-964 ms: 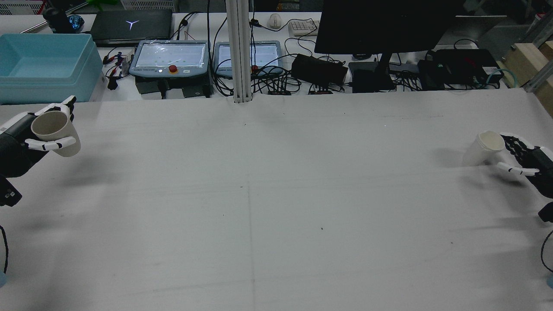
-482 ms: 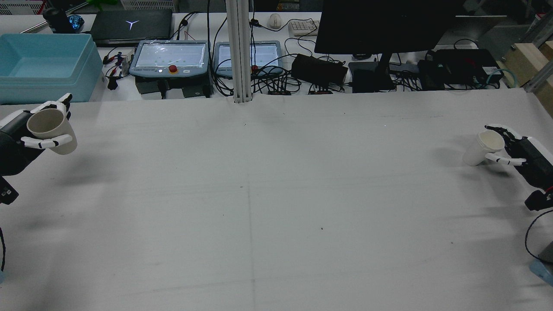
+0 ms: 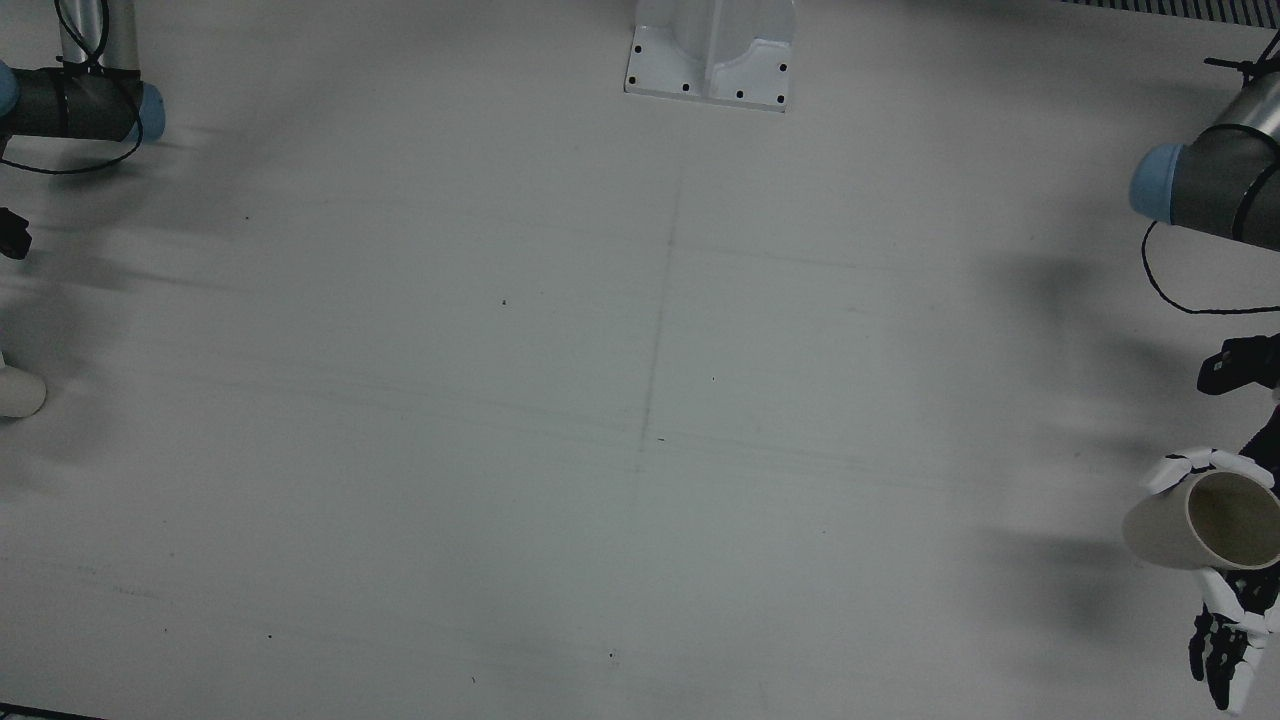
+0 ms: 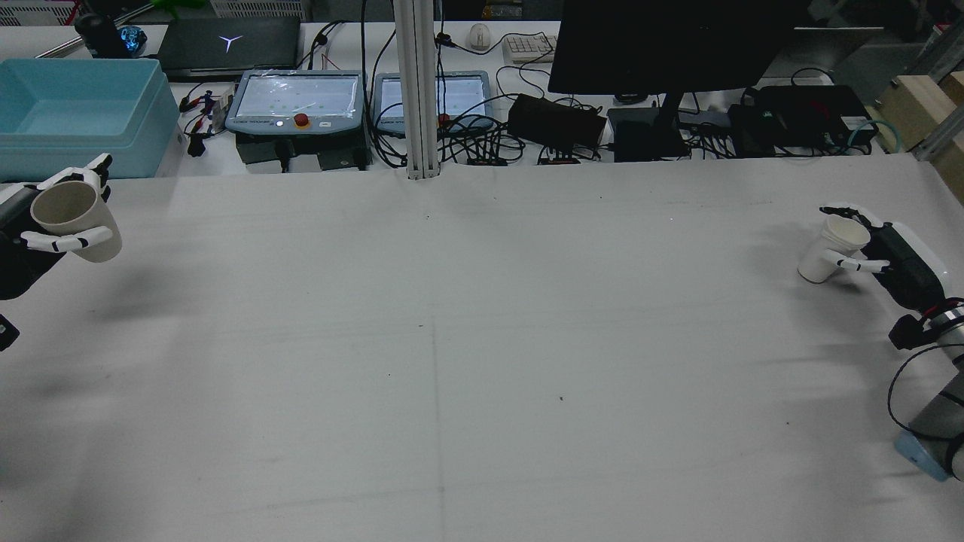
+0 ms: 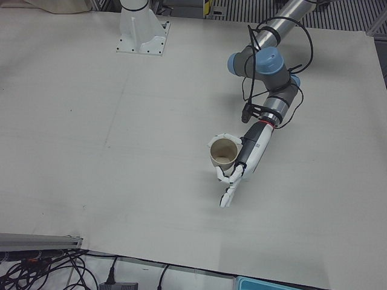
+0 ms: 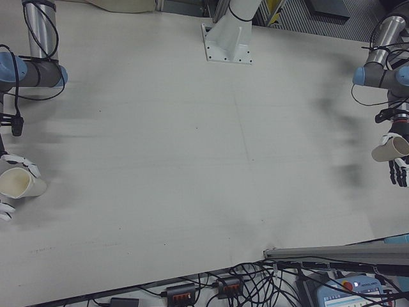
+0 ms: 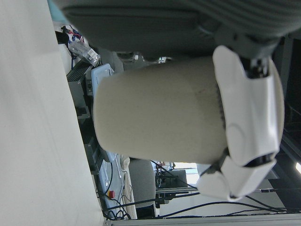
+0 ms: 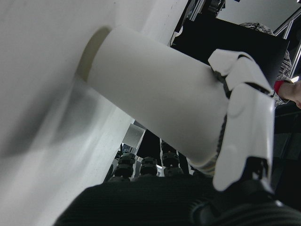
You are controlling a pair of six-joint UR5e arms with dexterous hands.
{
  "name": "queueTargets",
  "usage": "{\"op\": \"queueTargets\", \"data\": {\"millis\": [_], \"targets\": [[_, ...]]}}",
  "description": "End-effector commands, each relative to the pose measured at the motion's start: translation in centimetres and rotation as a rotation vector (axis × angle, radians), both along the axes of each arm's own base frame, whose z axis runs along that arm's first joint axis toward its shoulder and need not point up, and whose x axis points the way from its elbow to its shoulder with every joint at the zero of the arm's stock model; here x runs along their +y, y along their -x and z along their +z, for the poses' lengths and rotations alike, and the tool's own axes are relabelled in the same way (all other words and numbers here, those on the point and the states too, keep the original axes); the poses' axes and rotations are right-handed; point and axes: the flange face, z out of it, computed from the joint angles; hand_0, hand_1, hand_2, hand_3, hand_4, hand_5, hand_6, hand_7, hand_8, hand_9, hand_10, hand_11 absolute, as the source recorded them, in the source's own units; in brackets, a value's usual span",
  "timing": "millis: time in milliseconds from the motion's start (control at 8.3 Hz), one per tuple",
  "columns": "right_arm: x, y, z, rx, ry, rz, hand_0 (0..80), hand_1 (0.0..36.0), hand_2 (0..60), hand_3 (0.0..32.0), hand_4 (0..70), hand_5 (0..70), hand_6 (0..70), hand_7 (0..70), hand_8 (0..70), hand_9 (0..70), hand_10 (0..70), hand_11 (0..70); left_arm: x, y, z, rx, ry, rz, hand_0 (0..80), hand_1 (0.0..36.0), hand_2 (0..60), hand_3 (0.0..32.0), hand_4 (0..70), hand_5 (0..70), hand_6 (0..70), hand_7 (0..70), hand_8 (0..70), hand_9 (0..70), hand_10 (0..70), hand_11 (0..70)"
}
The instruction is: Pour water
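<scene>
My left hand (image 4: 30, 233) is shut on a tan paper cup (image 4: 71, 222) at the table's far left edge, held tilted above the cloth. That cup (image 5: 222, 154) shows its open mouth in the left-front view, and it fills the left hand view (image 7: 160, 122). My right hand (image 4: 885, 252) is shut on a white paper cup (image 4: 832, 252) at the right edge, tilted with its base low by the table. The white cup (image 8: 150, 103) has a fingertip (image 8: 244, 117) wrapped over it. In the front view only its base (image 3: 18, 392) shows at the left edge.
A blue bin (image 4: 75, 117), two teach pendants (image 4: 297, 102), a monitor (image 4: 663, 45) and cables line the far side behind the table. A metal post (image 4: 418, 90) stands at the middle of the far edge.
The left hand has carried the tan cup farther left and toward the far edge. The right hand has moved toward the far side and a little inward with the white cup.
</scene>
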Motion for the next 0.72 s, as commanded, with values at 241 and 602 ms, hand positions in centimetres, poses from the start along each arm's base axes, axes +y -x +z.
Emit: {"op": "queueTargets", "data": {"millis": [241, 602], "targets": [[-0.3, 0.1, -0.4, 0.002, 0.003, 0.0, 80.0, 36.0, 56.5, 0.0, 13.2, 70.0, 43.7, 58.4, 42.9, 57.8, 48.2, 70.0, 0.0, 0.1, -0.1, 0.003, -0.004, 0.001, 54.3, 36.0, 60.0, 0.0, 14.5, 70.0, 1.0, 5.6, 0.0, 0.0, 0.0, 2.4], [-2.4, -3.1, -5.4, -0.026, -0.049, 0.064, 80.0, 36.0, 53.8, 0.0, 5.4, 65.2, 41.5, 53.1, 39.5, 52.5, 48.4, 70.0, 0.2, -0.3, -2.5, 0.014, -0.017, 0.019, 56.6, 36.0, 60.0, 0.0, 16.0, 70.0, 1.4, 6.4, 0.0, 0.0, 0.0, 2.6]]}}
